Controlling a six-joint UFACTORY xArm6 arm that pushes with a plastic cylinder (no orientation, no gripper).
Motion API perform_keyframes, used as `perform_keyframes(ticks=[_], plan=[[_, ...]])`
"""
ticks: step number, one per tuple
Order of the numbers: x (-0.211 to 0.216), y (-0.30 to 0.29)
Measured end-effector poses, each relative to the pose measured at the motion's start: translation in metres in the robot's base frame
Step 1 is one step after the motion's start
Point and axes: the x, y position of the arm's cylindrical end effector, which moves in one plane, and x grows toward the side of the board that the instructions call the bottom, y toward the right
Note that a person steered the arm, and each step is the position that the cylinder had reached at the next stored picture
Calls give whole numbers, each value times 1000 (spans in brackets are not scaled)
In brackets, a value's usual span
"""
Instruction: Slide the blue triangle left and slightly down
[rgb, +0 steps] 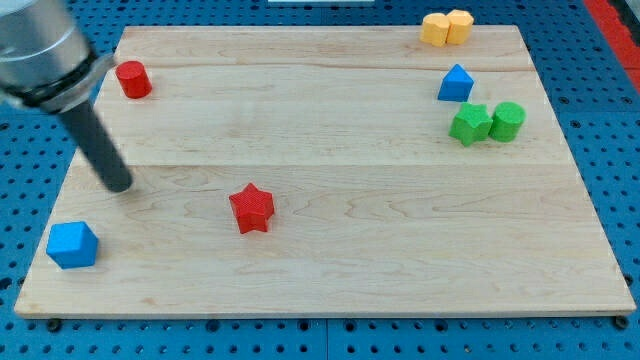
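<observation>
my tip (119, 184) left, blue triangle (455, 83) right (apart)

Bright, even light (soft shadows)

No text, label, brand, number or sign can be read anywhere on the pale wooden worktop (330, 260) or the blocks.

the arm (40, 50) runs out of the view's top-left corner, so only its blurred grey lower body shows. the two yellow blocks (446, 27) press together and their shapes can't be told. the perforated blue base (610, 130) is cut by every edge.
</observation>
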Motion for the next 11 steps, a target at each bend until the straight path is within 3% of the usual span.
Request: perform_keyframes(ticks=[2,5,8,9,11], plan=[[-59,117],[-180,267],[-186,466],[-168,493],[-158,401]])
